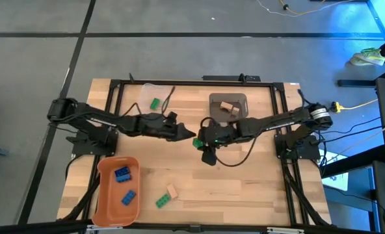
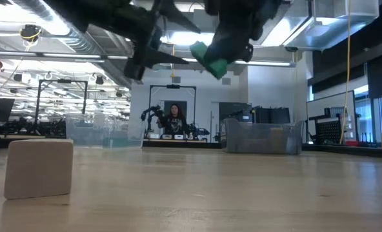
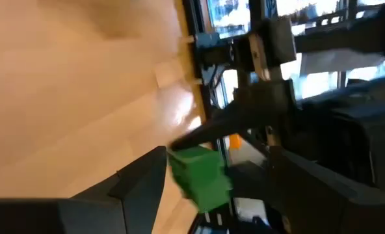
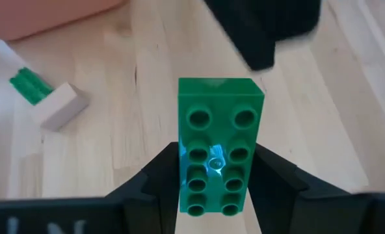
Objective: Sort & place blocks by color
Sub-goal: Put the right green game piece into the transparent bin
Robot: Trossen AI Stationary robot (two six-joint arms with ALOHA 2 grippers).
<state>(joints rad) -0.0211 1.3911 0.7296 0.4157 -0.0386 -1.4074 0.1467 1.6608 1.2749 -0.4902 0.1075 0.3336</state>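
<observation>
Held brick: a green brick (image 4: 220,144) is clamped between the fingers of the right gripper (image 1: 199,140), raised above the middle of the table (image 1: 244,188).
Long axis: it is pointed outward, beyond the fingertips.
Left gripper (image 1: 185,134): its fingers are spread wide and hold nothing; the brick's free end is seen just beside them, so a handover is judged likely.
Look: bright green, two rows of hollow sockets showing.

Above the middle of the counter (image 1: 244,188), the right claw (image 1: 199,142) holds a brick (image 1: 197,142) between the two arms, the left claw (image 1: 186,133) just beside it. Two bricks (image 1: 166,196) lie touching near the front edge, right of the bin (image 1: 101,195) containing three more.
</observation>
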